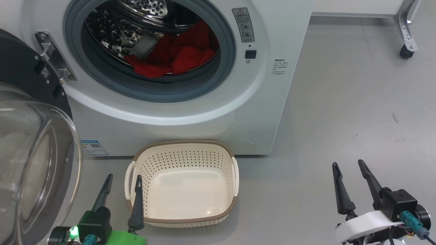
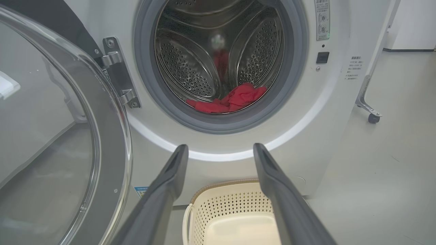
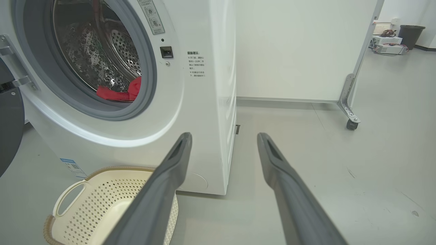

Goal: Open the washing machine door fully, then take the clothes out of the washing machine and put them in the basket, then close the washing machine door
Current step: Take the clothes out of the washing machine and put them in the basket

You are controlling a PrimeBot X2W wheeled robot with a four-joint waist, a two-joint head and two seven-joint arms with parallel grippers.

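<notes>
The washing machine [image 1: 259,102] [image 2: 327,112] [image 3: 204,112] stands with its door [image 1: 30,149] [image 2: 54,136] swung wide open to the left. Red clothes [image 1: 177,56] [image 2: 231,100] [image 3: 117,92] lie at the bottom of the steel drum. In front of the machine, on the floor, sits the empty cream basket [image 1: 185,151] [image 2: 235,206] [image 3: 98,200]. My left gripper [image 1: 123,180] [image 2: 220,149] hovers open by the basket's left handle, close to the door. Low at the right, my right gripper [image 1: 348,166] [image 3: 224,137] is open over bare floor.
The door's glass bowl [image 1: 20,170] bulges out beside my left arm. A white wheeled panel with a castor [image 1: 407,51] [image 3: 351,124] stands behind and right of the machine. Grey floor [image 1: 357,112] spreads to the right. A dark bin [image 3: 410,35] stands far back.
</notes>
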